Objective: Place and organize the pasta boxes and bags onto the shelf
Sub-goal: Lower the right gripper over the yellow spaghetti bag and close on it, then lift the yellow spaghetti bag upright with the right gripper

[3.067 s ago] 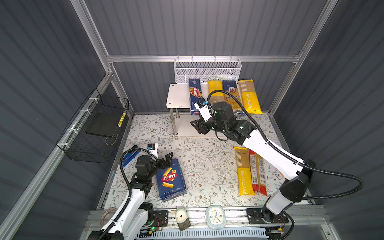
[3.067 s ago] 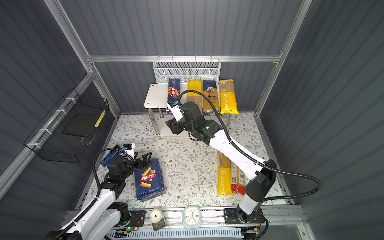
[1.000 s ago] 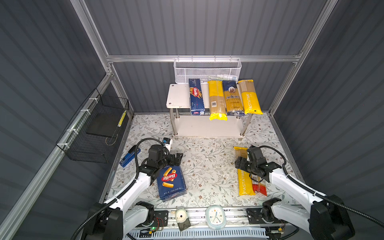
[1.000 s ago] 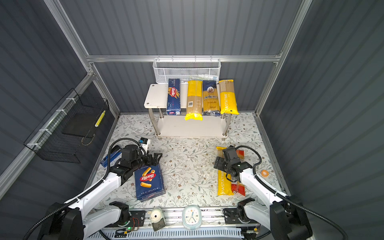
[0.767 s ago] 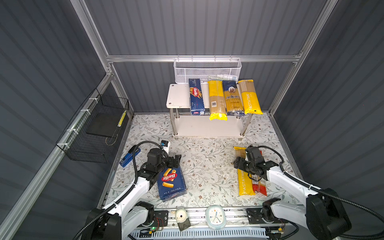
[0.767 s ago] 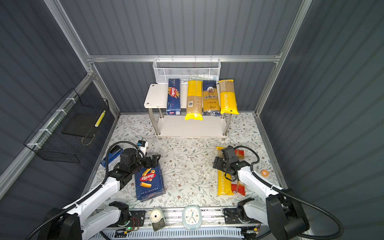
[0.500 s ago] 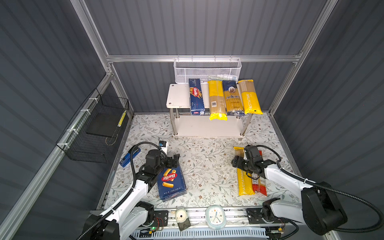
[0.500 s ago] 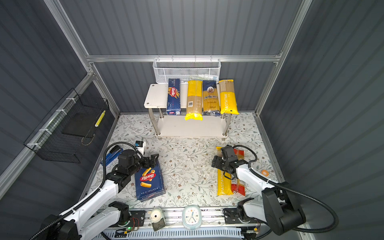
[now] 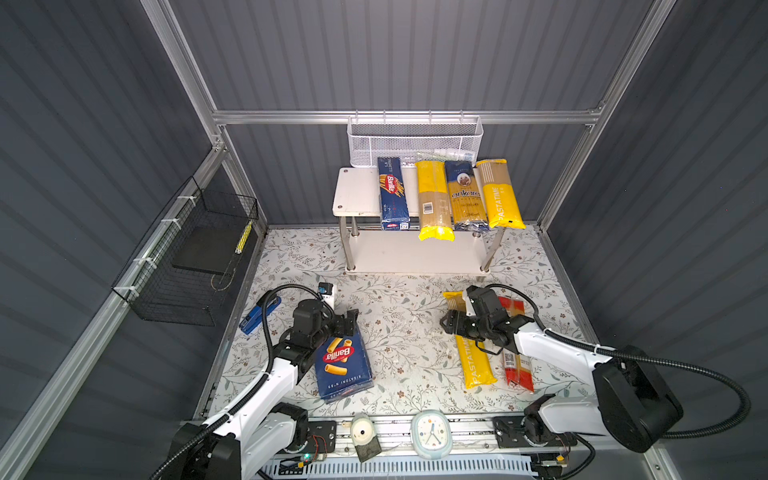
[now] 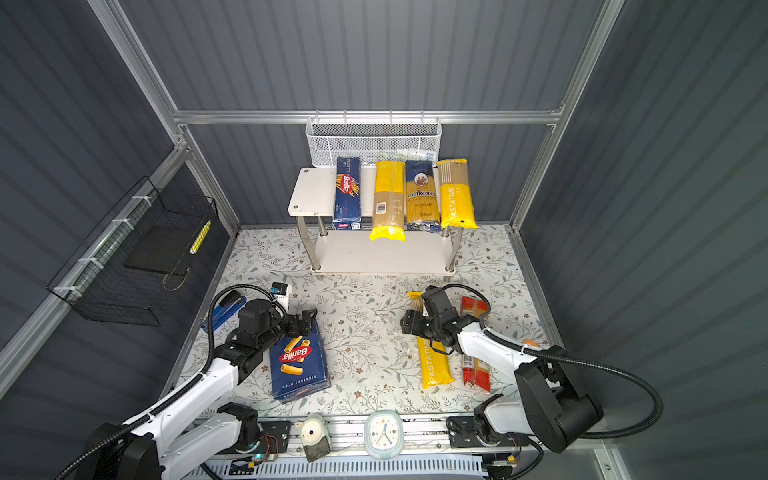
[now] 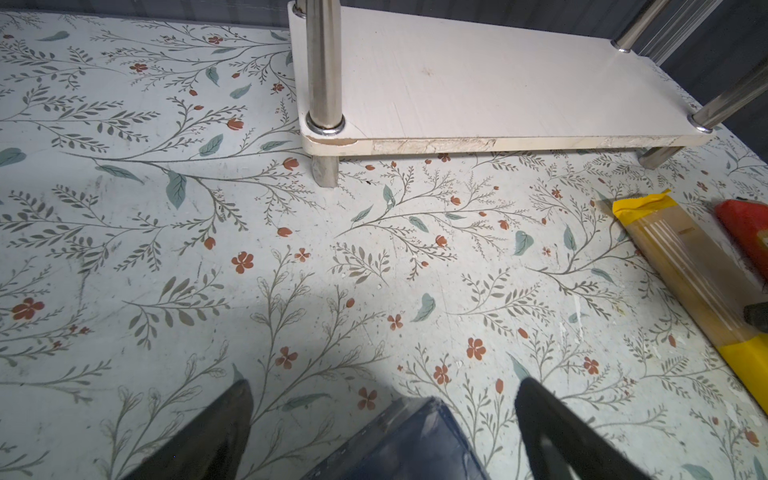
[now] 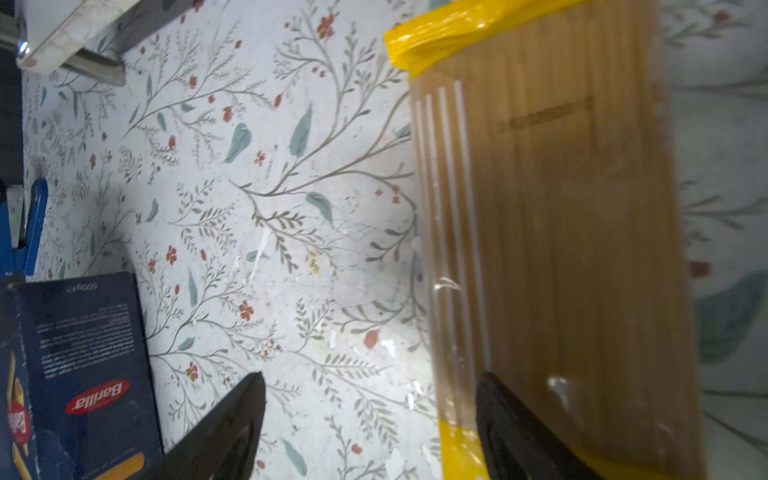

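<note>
Four packs lie side by side on the top board of the shelf (image 9: 357, 191), at twelve o'clock on the desk (image 9: 399, 316). From nine towards three they are the narrow Barilla box (image 9: 392, 195), the plain yellow bag (image 9: 433, 199), the ankara bag (image 9: 465, 195) and the shelved PASTATIME bag (image 9: 500, 199). Their near ends overhang the board and hide part of the bare lower tier.

Three packs lie on the desk. We see the wide Barilla box (image 9: 343, 365) at seven o'clock, its far corner covered by the left arm in both top views. The left wrist view gives only one blurred corner of it, between the left fingers (image 11: 216, 436), which stand apart around that corner. Whether they touch the card we cannot tell.

At four o'clock the loose PASTATIME bag (image 9: 478, 365) and the red bag (image 9: 517, 370) lie at a slant to each other, the gap between them widest at their far ends. The right arm crosses both and hides a stretch of each. The right fingers (image 12: 515, 436) are spread wide and grip nothing: one hangs over the bag's clear window, its partner over bare desk. That bag's near end is cut off in the right wrist view.

At nine o'clock a blue tool (image 9: 259, 313) lies half under a black cable; we cannot name it. What lies in the white mesh basket (image 9: 415, 143) is too pale to make out.
</note>
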`<state>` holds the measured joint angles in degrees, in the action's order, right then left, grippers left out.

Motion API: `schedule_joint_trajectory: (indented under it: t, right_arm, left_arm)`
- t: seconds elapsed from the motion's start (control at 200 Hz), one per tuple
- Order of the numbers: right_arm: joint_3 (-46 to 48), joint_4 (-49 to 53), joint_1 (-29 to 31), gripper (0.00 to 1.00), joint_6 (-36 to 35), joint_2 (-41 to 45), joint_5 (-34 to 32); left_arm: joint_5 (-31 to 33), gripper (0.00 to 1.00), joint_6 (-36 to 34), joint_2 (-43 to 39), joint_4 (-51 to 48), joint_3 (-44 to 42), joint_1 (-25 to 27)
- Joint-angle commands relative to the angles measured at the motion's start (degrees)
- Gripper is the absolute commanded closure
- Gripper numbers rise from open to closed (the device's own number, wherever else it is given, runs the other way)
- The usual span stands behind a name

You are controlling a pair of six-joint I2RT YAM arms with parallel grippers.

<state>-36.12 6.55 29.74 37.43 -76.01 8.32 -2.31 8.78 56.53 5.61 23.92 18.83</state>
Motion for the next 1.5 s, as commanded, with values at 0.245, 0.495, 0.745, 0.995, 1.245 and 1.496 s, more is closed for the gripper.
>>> schedule_joint_trajectory:
  t: [0.245,0.495,0.745,0.995,1.245,1.496]
  right_arm:
    - [-3.82,19.04,0.83,0.08,-5.0,7.34,-13.37]
    - [-0.3,18.73,0.82,0.01,-2.98,5.86,-15.3]
    - [-0.43,16.1,0.77,0.01,-2.88,-1.42,-14.29]
    - [-0.41,12.78,0.78,0.01,-2.85,-6.41,-12.45]
    - [0.13,12.72,0.91,0.1,-1.51,-7.75,-12.74]
    - [-0.69,13.23,1.63,0.2,-1.02,-8.38,-14.3]
  left_arm:
    - [0.5,0.0,0.1,-0.03,-0.33,0.77,0.31]
    - [0.59,0.01,0.1,-0.19,-0.33,0.64,0.33]
    - [0.38,0.0,0.0,0.6,-0.43,1.11,0.27]
    - [1.07,0.0,0.32,-0.46,-0.33,0.51,0.3]
    - [1.25,0.0,0.45,-0.39,-0.33,0.51,0.32]
    - [1.24,0.01,0.45,-0.03,-0.42,0.77,0.33]
